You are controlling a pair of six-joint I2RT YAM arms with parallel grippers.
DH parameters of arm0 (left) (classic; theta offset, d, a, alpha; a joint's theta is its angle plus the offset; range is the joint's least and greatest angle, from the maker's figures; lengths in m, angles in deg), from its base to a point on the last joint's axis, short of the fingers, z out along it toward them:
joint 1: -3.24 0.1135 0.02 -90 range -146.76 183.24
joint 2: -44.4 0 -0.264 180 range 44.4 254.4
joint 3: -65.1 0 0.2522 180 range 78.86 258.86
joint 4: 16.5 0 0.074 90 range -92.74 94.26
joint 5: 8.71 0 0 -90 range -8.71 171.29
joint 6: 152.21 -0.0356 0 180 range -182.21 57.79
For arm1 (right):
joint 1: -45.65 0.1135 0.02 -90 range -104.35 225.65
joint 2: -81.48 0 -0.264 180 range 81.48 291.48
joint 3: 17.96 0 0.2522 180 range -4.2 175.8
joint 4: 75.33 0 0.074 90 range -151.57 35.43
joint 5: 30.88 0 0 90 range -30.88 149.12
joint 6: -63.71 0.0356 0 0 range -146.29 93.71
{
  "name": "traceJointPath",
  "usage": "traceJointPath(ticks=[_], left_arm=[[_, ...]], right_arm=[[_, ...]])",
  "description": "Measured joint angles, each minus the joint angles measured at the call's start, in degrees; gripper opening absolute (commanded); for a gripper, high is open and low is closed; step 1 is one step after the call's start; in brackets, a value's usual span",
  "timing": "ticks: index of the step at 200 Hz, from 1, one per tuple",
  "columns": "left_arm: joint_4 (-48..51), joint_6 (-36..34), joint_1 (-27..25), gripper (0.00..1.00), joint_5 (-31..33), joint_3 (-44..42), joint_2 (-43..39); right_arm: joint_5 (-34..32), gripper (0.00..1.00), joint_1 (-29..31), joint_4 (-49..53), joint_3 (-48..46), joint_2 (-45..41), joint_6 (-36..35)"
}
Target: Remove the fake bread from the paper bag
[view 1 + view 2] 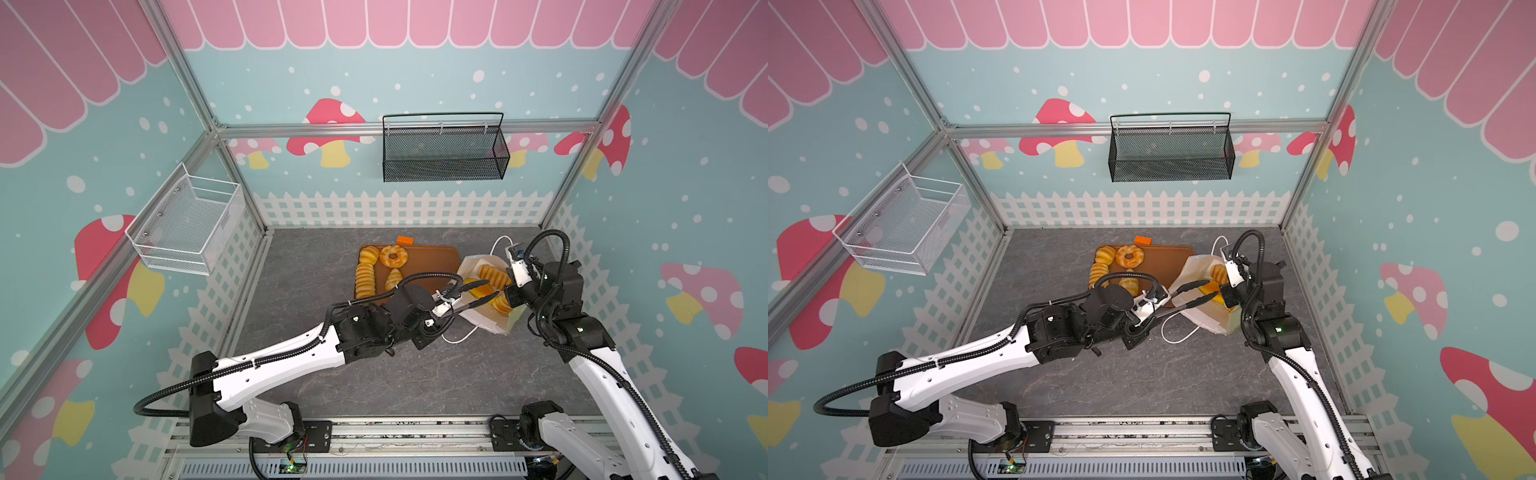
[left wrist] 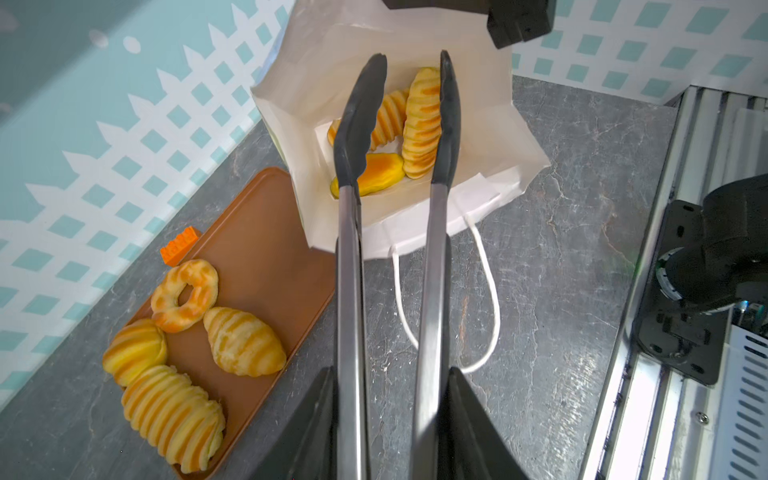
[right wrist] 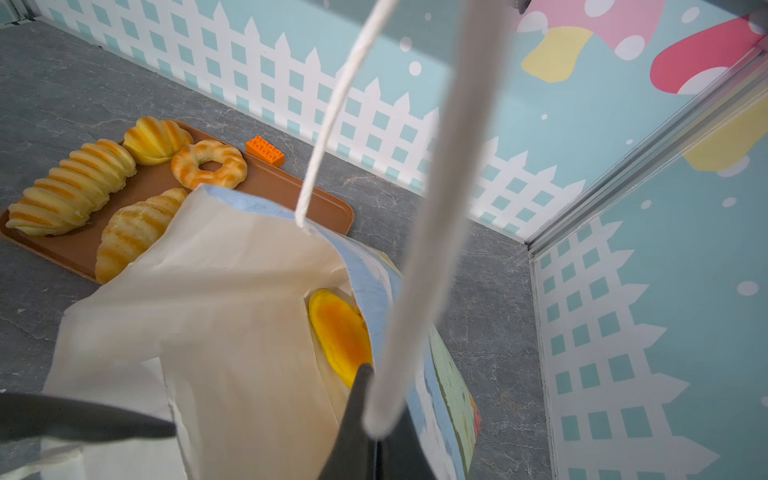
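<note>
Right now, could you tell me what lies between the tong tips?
In the left wrist view: ridged rolls and a smooth bun, inside the paper bag.

Seven fake bread pieces [image 2: 243, 340], four on one tray [image 2: 266, 266], three in one paper bag [image 2: 478, 137]; one orange brick [image 2: 179, 247].

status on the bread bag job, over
Left gripper part open on tongs, tips open at the paper bag mouth. Right gripper shut on cord handle. Three fake bread showing in bag, four on tray. No obstruction seen.
</note>
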Motion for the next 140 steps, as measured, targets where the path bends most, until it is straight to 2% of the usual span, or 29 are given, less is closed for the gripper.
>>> traceJointPath(ticks=[70, 107, 140], left_arm=[[1.66, 0.33, -1.07, 0.33, 3.56, 3.82, 12.17], [2.6, 1.64, -2.64, 0.32, 4.59, 4.66, 16.04], [2.84, 1.86, -4.28, 0.34, 4.68, 9.62, 20.74]], right_arm=[[1.31, 0.0, 0.0, -0.04, -2.71, -5.55, -3.65], [2.93, 0.0, 0.0, -0.09, -4.37, -7.06, -8.41], [4.0, 0.0, 0.0, -0.31, -5.33, -7.67, -13.55]])
